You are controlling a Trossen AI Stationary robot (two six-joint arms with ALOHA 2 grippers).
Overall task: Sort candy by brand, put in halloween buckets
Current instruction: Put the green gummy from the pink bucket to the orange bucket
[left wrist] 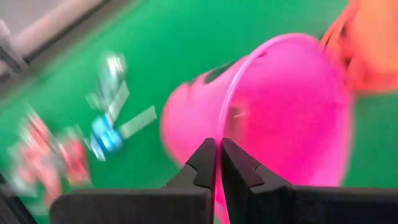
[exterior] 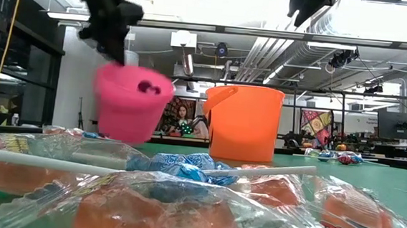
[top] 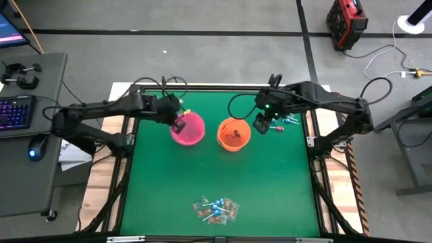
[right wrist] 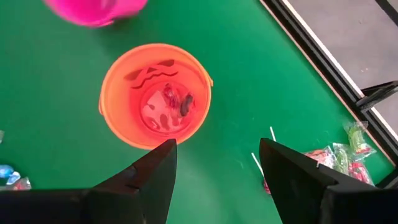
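Note:
The pink bucket [top: 189, 129] with a dark face mark is tilted in my left gripper [top: 177, 123], which is shut on its rim. The orange bucket [top: 233, 133] stands on its base right of it, with red-wrapped pieces [right wrist: 171, 107] inside. My right gripper [top: 262, 125] hangs open just right of the orange bucket and touches nothing. A candy pile [top: 216, 209] of blue lollipops and red-and-clear pieces lies near the table's near edge. More candy [top: 288, 121] lies by the right gripper. My left gripper [left wrist: 219, 146] pinches the pink bucket's rim [left wrist: 222, 127] between its two fingers, one finger inside the bucket and one outside. It comes from above [exterior: 115, 47], on the bucket's left side. The bucket [exterior: 129, 101] hangs tilted below the fingers; candy in front hides whether its base is on the table.
The green mat has open room between the buckets and the near candy pile [exterior: 184, 184]. Loose lollipops and wrapped pieces [right wrist: 339, 160] lie near the table's far right edge. The table's dark frame [right wrist: 311, 50] runs close behind the orange bucket [right wrist: 155, 96].

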